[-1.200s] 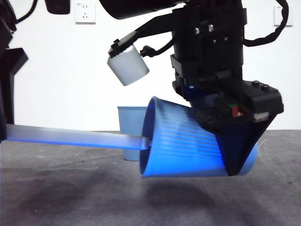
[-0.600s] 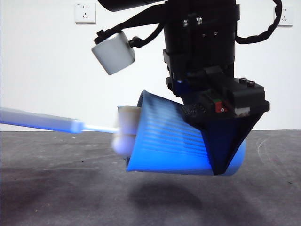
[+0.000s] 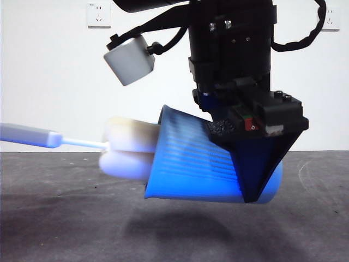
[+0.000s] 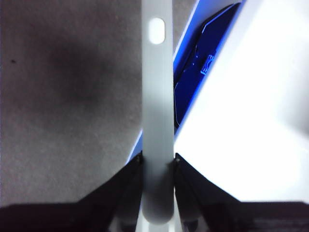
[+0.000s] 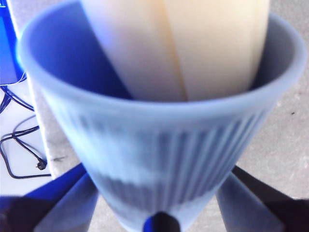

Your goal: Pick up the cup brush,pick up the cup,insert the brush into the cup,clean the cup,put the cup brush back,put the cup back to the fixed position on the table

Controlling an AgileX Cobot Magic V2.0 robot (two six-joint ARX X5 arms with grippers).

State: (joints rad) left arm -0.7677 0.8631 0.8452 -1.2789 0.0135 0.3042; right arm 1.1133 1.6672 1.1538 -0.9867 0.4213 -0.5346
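1. Cup [image 3: 202,164] is in the air over the table [image 3: 65,229], tipped on its side with the mouth toward the brush [image 3: 128,150]. Partly behind the right gripper in the front view.
2. Right gripper [image 3: 256,158] is pinching the cup near its base; the right wrist view shows a jaw on each side of the ribbed wall [image 5: 159,159].
3. Brush sponge head [image 5: 193,43] sits partly in the cup mouth, partly outside. Handle runs off the frame edge.
4. Left gripper [image 4: 158,164] is pressed together on the brush handle [image 4: 157,96], both jaws touching it.
5. Progress, my read: both pickups done, brush is at the cup mouth, so we're in the insert/clean step. Can't tell from this moment whether it's going in or coming out. Left: finish cleaning, put the brush back, put the cup back on its spot.
6. Hard to see: the left arm is out of the front view. Cup base is hidden behind the right gripper. Sponge is blurred in both views showing it. No 2nd cup visible. Left wrist view is half washed out white. Farthest back: white wall with 1 socket [image 3: 98,15] in full view.
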